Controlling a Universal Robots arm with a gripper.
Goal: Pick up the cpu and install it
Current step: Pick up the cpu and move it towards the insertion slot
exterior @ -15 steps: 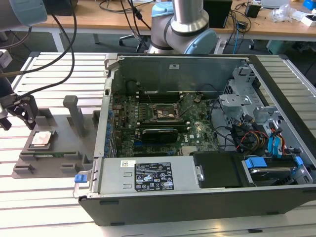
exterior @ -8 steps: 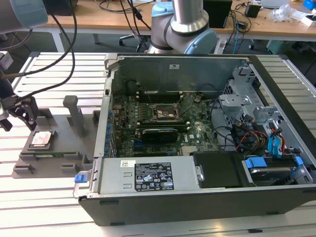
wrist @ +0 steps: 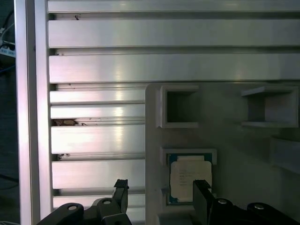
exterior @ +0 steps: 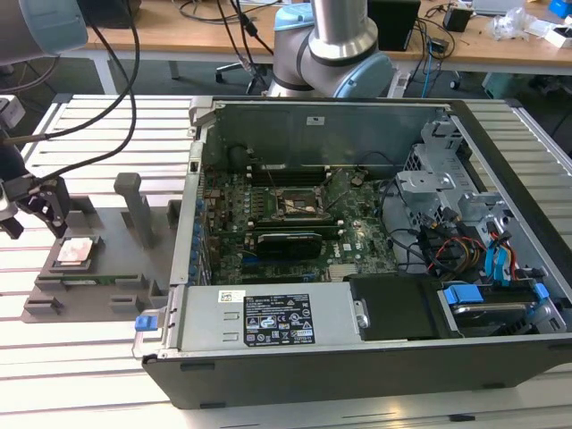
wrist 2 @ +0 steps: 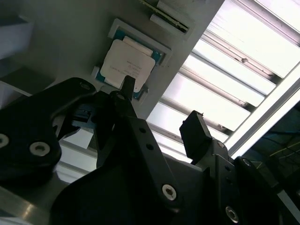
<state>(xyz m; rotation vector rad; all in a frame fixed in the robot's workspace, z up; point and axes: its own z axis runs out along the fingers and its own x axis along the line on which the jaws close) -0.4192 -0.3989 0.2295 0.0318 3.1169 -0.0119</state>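
The gripper (wrist: 161,186), jaws spread wide and empty, hangs just over the cpu (wrist: 190,178), which lies flat in a square recess by the grey fixture's (exterior: 112,228) edge on the exterior view's left, on the slotted table (exterior: 89,116) beside the open computer case (exterior: 375,357).

Glaring white off the aluminium slats (wrist 2: 234,51) in the second wrist view, leaving the gripper (wrist 2: 159,101) a near-black silhouette; falling soft and even over the computer case (exterior: 313,125) in the exterior view; pooling shadow in the fixture pockets (wrist: 180,105) in the first wrist view.
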